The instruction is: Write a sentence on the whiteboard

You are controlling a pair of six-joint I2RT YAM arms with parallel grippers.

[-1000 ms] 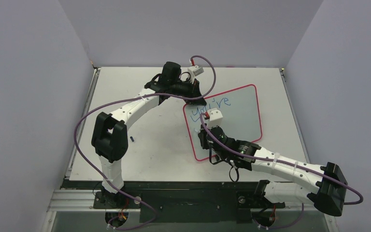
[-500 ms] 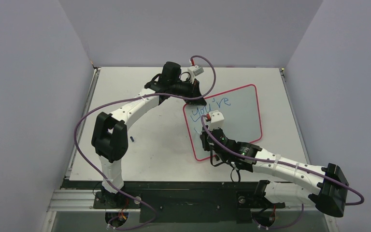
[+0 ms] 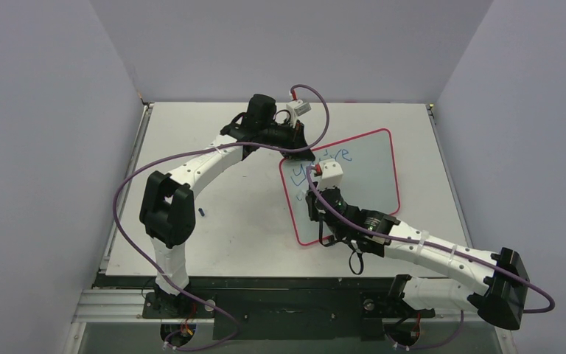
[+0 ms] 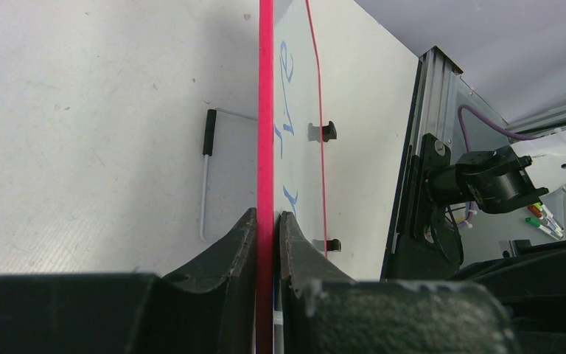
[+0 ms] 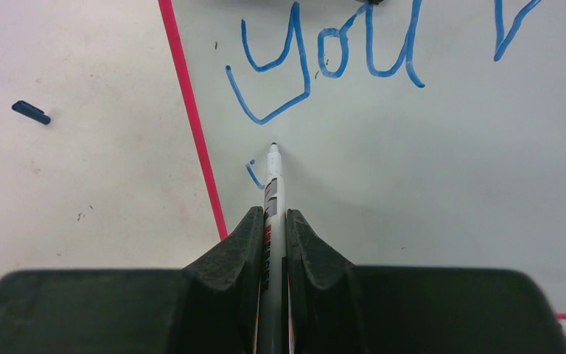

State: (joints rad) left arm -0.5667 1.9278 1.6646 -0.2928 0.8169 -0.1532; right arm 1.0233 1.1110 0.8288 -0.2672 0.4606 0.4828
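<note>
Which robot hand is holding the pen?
The right gripper: it is shut on the pen, tip by the blue writing on the whiteboard. The left gripper pinches the whiteboard's pink edge instead.

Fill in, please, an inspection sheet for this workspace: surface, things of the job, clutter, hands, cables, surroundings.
Surface: white table, lightly scuffed.
Job's things: whiteboard right of centre on the table; sentence so far reads "you're" in blue, with one short stroke beneath; marker pen has its tip at the board, contact unclear.
Clutter: small blue piece, perhaps a pen cap, loose on the table left of the board.
Hands: left hand shut on the whiteboard's pink-red frame; right hand shut on the marker pen.
Cables: a purple cable runs along each arm.
Surroundings: plain grey walls on three sides.
</note>
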